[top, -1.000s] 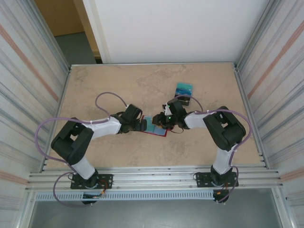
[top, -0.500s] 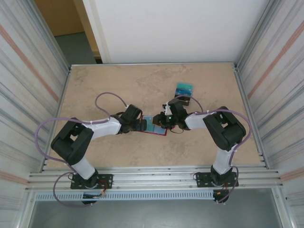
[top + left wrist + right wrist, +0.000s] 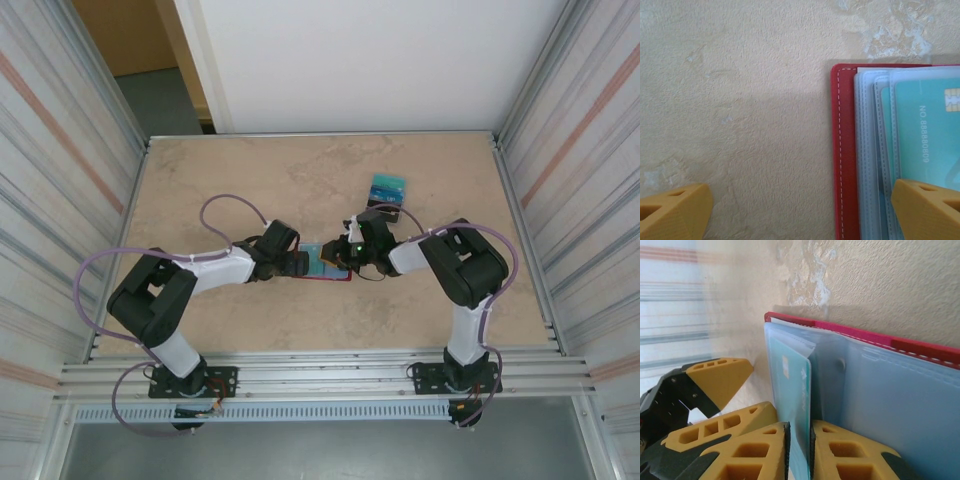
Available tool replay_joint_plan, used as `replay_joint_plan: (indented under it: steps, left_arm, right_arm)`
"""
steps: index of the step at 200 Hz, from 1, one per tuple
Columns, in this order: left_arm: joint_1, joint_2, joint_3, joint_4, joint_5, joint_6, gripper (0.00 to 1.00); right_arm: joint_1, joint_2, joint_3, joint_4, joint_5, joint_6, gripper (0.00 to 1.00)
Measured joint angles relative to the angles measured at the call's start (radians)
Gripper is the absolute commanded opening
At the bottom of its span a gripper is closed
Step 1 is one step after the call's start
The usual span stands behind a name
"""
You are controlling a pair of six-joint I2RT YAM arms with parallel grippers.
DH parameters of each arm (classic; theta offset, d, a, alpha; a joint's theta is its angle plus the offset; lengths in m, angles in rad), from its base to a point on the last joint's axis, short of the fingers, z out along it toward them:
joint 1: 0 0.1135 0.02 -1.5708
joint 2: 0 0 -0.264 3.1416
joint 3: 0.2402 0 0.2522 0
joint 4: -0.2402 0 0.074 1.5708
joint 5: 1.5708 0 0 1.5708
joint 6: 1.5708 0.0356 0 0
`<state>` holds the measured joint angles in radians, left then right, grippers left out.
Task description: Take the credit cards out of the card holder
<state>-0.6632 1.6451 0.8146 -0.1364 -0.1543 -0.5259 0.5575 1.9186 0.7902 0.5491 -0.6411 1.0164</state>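
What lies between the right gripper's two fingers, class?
In the right wrist view, a teal credit card stands on edge between the fingers of the right gripper, beside the clear pockets of the open red card holder.

Red card holder [image 3: 844,150], open and flat near the middle of the table [image 3: 220,180], white stitching along its border. Inside, pale blue-grey clear pockets [image 3: 867,150] fanned in overlapping layers. 1 teal card [image 3: 925,135] in a pocket, gold chip and printed number on its face. From the right wrist, nearly edge-on and angled up from the flat leaves beside it. More credit cards [image 3: 388,186] loose on the table beyond the holder and apart from it: teal, blue and dark, overlapping, the dark one nearest the holder.
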Motion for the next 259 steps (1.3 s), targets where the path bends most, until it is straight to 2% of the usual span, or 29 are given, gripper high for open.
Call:
replay_joint_plan:
  steps: [54, 127, 259]
  left_arm:
    - [-0.006, 0.010, 0.018, -0.024, -0.011, -0.018, 0.94]
    - [-0.006, 0.016, 0.029, -0.040, -0.015, -0.039, 0.94]
    - [-0.007, 0.013, 0.026, -0.042, -0.019, -0.048, 0.94]
  right_arm:
    - [-0.026, 0.024, -0.063, 0.186, -0.064, 0.086, 0.17]
    - [-0.052, 0.032, -0.098, 0.303, -0.098, 0.155, 0.19]
    - [-0.093, 0.032, -0.127, 0.313, -0.118, 0.179, 0.02]
